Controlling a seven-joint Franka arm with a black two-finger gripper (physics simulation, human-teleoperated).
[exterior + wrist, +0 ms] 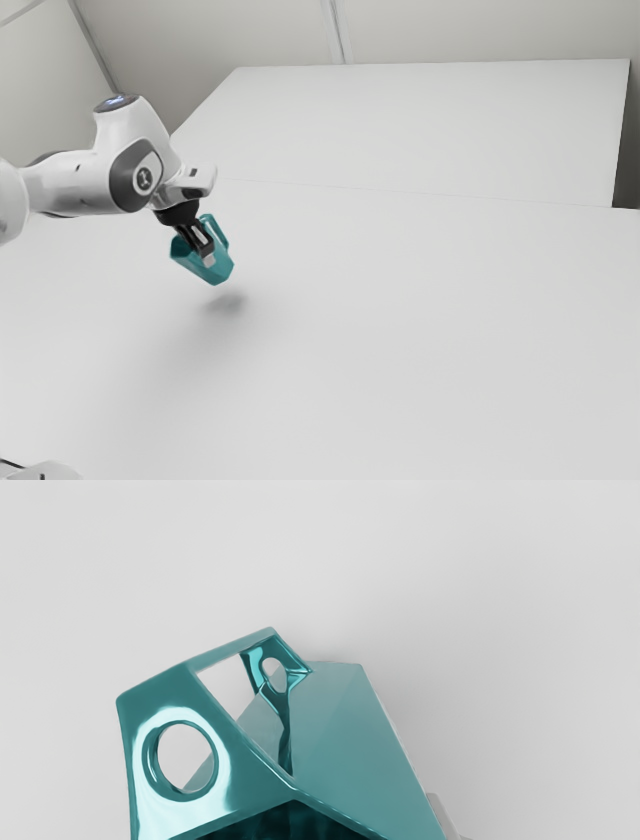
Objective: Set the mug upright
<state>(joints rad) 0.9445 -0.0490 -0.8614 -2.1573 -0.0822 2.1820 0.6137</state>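
Hand (206,254): one, closed on the mug (219,271), fingers to either side of its body. 
Progress: mug gripped and, judging by the shadow beneath, off the table (400,340); not yet upright. Outstanding: levelling, base down, setting down, release.
Mug: teal, faceted; mouth up toward the exterior view's left, base down toward its right, long axis slanting between; handle (165,690) on the upper side.

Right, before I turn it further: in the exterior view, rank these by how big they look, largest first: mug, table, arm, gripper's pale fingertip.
1. Table
2. Arm
3. Mug
4. Pale fingertip, a small patch against the mug
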